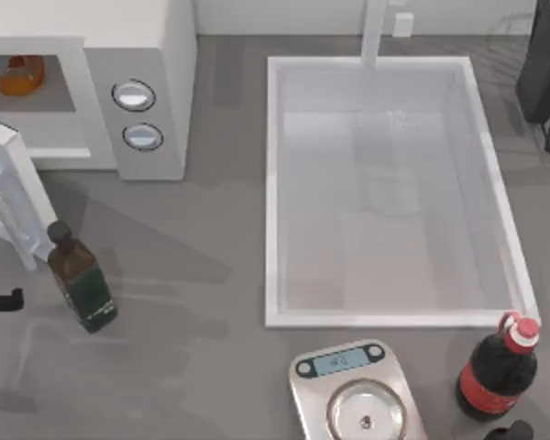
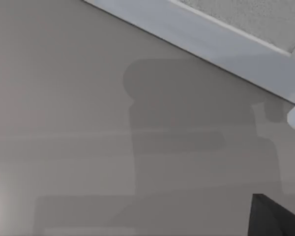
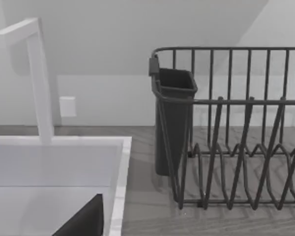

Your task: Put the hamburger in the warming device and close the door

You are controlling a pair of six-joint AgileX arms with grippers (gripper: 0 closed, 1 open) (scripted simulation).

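While the left gripper (image 1: 5, 300) sits at the table's left edge, just in front of the door (image 1: 7, 197), whether its fingers are parted cannot be told. Beside the door stands a dark green glass bottle (image 1: 81, 280). The door, a flat white-framed panel with a speckled window, swings open toward the front, its long edge angled away from the microwave (image 1: 147, 73). Inside that boxy white cavity rests the rounded orange-brown hamburger (image 1: 18, 75). Two round silver-rimmed knobs (image 1: 134, 95) sit right of the cavity.
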